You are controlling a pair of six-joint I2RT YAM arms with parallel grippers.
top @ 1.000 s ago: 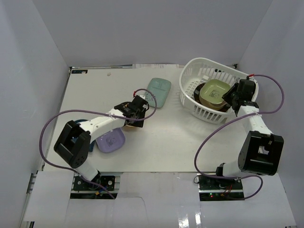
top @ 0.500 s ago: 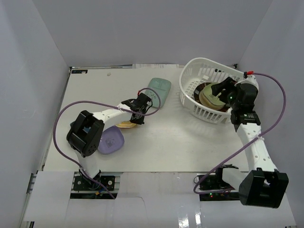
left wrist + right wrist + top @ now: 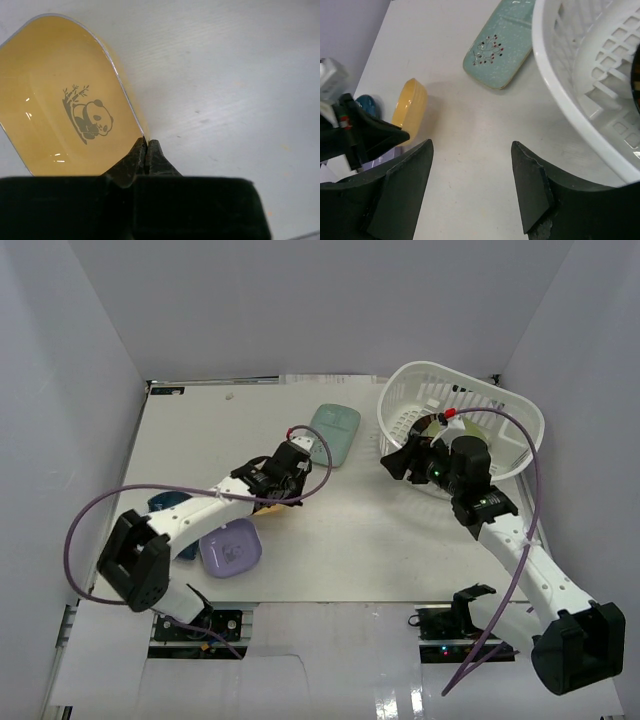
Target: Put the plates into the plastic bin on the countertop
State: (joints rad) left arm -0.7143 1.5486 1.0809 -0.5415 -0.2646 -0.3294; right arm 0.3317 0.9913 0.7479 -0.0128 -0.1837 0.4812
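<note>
1. Far right on the countertop (image 3: 350, 530): plastic bin (image 3: 600, 65), probably part-filled already, contents mostly hidden.
2. Spread wide, empty, just outside it: right gripper (image 3: 470, 150), ready for another.
3. Tipped up, rim pinched by left gripper (image 3: 146, 150) for lifting: yellow plate (image 3: 65, 95).

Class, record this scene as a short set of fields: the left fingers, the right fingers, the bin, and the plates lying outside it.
Left: left fingers shut on the rim of the yellow plate
Right: right fingers open, holding nothing, beside the plastic bin
Bin contents: mostly hidden by the right arm
Plates on the countertop: mint plate, purple plate, dark blue plate
</note>
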